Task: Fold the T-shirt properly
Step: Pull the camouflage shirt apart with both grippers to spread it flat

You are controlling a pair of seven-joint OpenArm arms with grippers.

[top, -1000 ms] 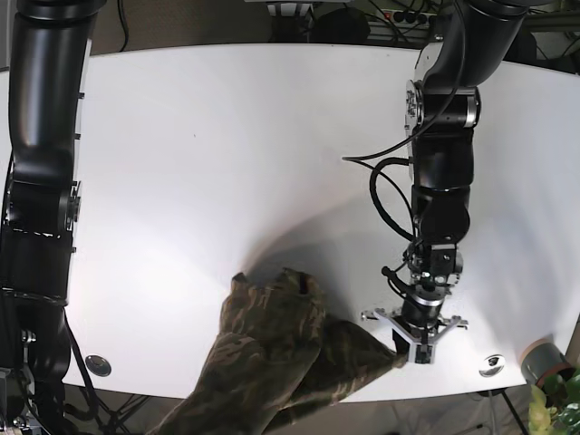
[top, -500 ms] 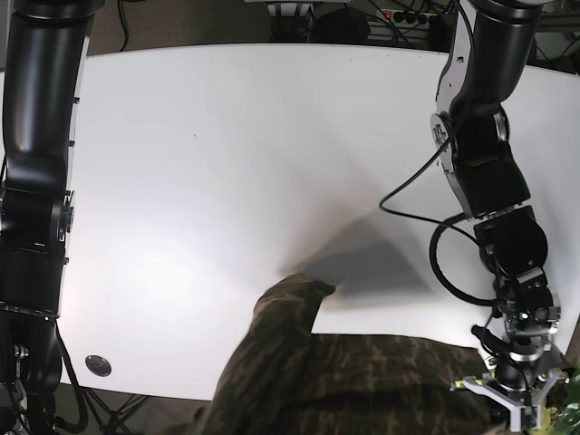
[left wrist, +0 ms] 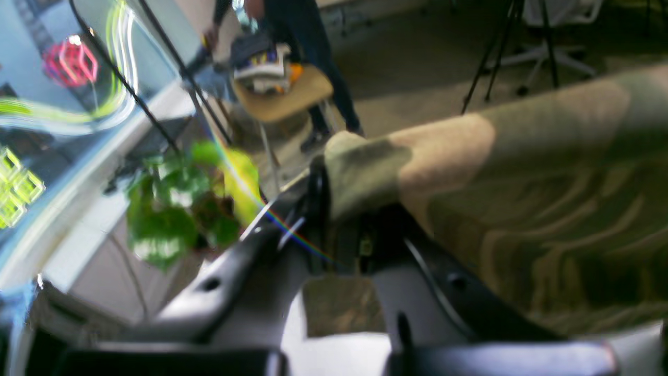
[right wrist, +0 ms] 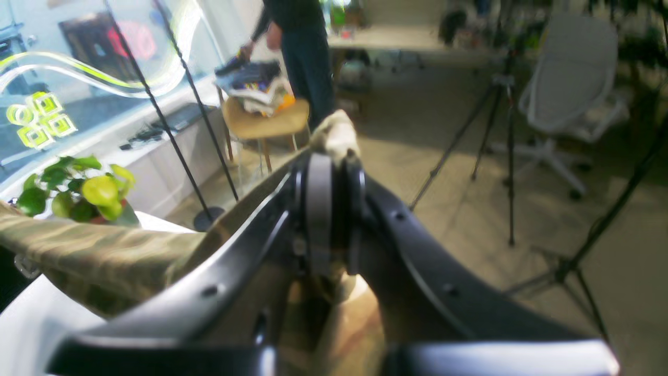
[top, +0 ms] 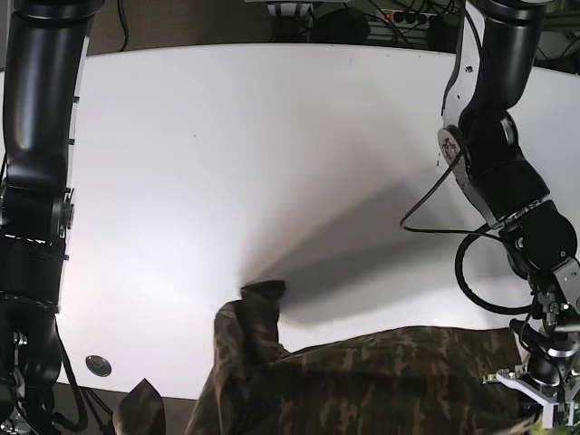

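The shirt (top: 362, 381) has stretched wider along the table's (top: 227, 163) near edge since a second ago, one end bunched on the surface. This looks like the spreading step. Left gripper (left wrist: 326, 201) and right gripper (right wrist: 331, 180) each pinch a corner; next, lay it flat.

white table (top: 227, 163), camouflage T-shirt (top: 263, 317) trailing onto near edge
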